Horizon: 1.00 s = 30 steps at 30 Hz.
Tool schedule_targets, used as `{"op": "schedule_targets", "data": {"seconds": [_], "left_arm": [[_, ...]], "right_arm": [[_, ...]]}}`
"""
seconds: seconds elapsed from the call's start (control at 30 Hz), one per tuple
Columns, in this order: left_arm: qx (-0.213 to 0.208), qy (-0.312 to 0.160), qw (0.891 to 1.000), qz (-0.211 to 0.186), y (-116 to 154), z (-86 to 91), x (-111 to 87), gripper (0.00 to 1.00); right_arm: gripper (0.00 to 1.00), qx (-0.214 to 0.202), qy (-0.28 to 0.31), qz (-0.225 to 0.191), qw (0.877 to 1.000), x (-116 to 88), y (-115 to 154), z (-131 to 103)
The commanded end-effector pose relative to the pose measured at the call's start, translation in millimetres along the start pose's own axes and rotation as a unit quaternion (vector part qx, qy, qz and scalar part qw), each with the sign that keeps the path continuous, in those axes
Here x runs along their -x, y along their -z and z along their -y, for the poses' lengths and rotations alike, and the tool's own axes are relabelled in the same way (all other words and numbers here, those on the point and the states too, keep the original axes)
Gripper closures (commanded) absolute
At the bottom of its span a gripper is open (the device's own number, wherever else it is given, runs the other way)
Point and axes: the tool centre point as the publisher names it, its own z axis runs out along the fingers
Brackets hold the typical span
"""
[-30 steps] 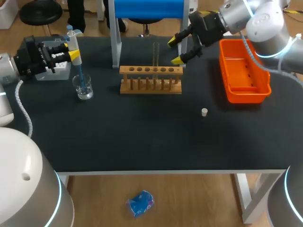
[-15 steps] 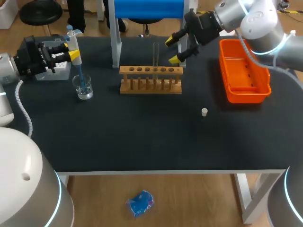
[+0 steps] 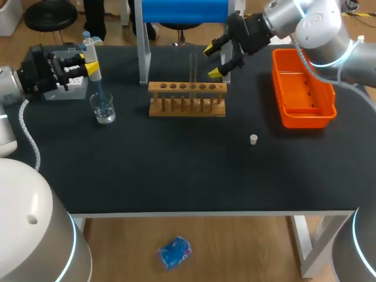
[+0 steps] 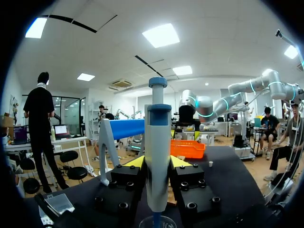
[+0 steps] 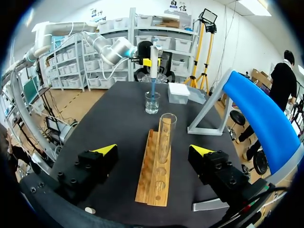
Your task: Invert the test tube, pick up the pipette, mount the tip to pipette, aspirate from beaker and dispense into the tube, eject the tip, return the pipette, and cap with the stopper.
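My left gripper (image 3: 89, 63) is shut on the white-and-blue pipette (image 3: 93, 66), which stands upright with its blue tip down in the glass beaker (image 3: 104, 109). In the left wrist view the pipette (image 4: 157, 156) fills the gap between the yellow-tipped fingers, and the beaker rim (image 4: 156, 222) shows just under it. A clear test tube (image 3: 193, 69) stands mouth up in the wooden rack (image 3: 187, 98). My right gripper (image 3: 215, 59) hangs open just right of the tube. In the right wrist view the tube (image 5: 166, 135) is ahead of the open right gripper (image 5: 154, 150), between its fingers and untouched. The small white stopper (image 3: 253, 139) lies on the table.
An orange tray (image 3: 302, 88) sits at the right side of the table. A blue-topped grey stand (image 3: 143, 53) rises behind the rack. A white box (image 3: 66, 91) lies under my left gripper, beside the beaker.
My right gripper has shifted a little left and toward the far edge, closer to the test tube, still open. The left arm and the pipette have not moved.
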Motion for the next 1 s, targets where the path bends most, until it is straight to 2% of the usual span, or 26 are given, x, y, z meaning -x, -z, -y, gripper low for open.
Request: {"op": "schedule_targets", "data": {"seconds": [0.03, 0.5, 1.0], "left_arm": [[0.0, 0.0, 1.0, 0.0, 0.0, 0.2, 0.0, 1.0], [0.0, 0.0, 1.0, 0.0, 0.0, 0.2, 0.0, 1.0], [-0.005, -0.026, 1.0, -0.012, 3.3, 36.0, -6.5, 1.0]], "right_arm": [[0.0, -0.002, 0.0, 0.0, 1.0, -0.3, 1.0, -0.4], [0.0, -0.002, 0.0, 0.0, 1.0, -0.3, 1.0, -0.4], [0.0, -0.002, 0.0, 0.0, 1.0, -0.3, 1.0, -0.4]]}}
